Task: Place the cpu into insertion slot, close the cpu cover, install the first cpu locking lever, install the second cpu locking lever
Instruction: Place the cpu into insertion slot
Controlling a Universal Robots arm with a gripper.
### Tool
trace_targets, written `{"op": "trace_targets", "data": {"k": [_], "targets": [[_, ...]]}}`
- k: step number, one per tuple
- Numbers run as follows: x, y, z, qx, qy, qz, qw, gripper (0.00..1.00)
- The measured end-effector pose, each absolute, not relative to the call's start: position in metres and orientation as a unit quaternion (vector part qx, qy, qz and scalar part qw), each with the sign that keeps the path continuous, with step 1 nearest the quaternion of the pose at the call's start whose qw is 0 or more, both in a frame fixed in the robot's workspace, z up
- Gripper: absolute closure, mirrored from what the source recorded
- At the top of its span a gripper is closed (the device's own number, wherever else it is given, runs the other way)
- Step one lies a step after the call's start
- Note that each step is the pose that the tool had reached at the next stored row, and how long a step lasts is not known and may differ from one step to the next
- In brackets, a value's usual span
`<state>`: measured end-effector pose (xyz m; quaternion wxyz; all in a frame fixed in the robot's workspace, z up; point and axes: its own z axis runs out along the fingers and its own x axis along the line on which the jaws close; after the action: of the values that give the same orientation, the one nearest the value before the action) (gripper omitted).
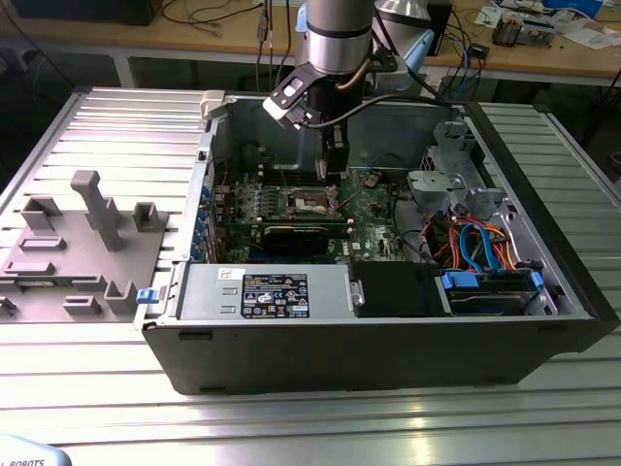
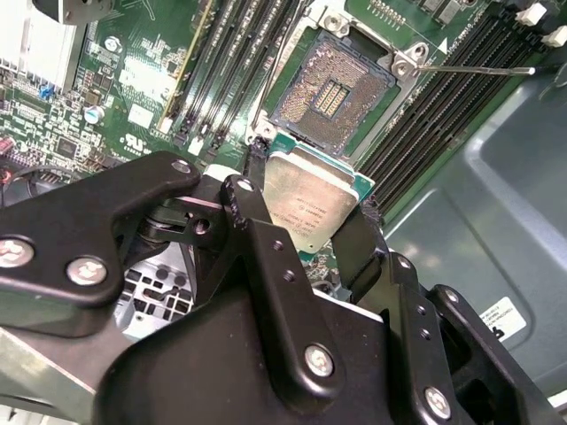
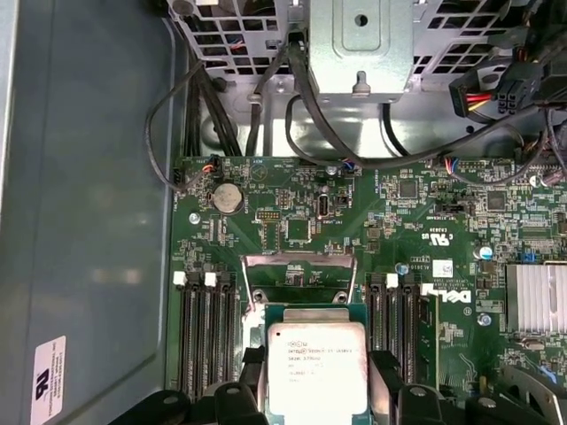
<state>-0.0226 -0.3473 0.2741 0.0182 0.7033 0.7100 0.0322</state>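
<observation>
Black end effector (image 2: 312, 202) pinches the small, flat, square cpu (image 2: 306, 199) with its dull silver-grey metal top by two opposite edges, holding it above the green circuit board (image 2: 133, 80). In the second wrist view the square, dark insertion slot (image 2: 332, 93), edged with silvery metal, lies uncovered just beyond the chip and apart from it. In the first wrist view the thin silvery frame of the cpu cover (image 3: 301, 259) stands open just beside the held chip. At the centre of the exterior view the grey arm (image 1: 340, 39) reaches down into an open dark computer case (image 1: 388, 340) resting on a ribbed metal tabletop (image 1: 97, 379).
</observation>
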Motion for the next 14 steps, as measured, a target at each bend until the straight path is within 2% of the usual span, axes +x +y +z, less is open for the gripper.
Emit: {"op": "trace_targets", "data": {"k": [14], "targets": [[-0.0226,-0.3473,0.2725,0.716,0.697,0.032,0.019,0.46]]}}
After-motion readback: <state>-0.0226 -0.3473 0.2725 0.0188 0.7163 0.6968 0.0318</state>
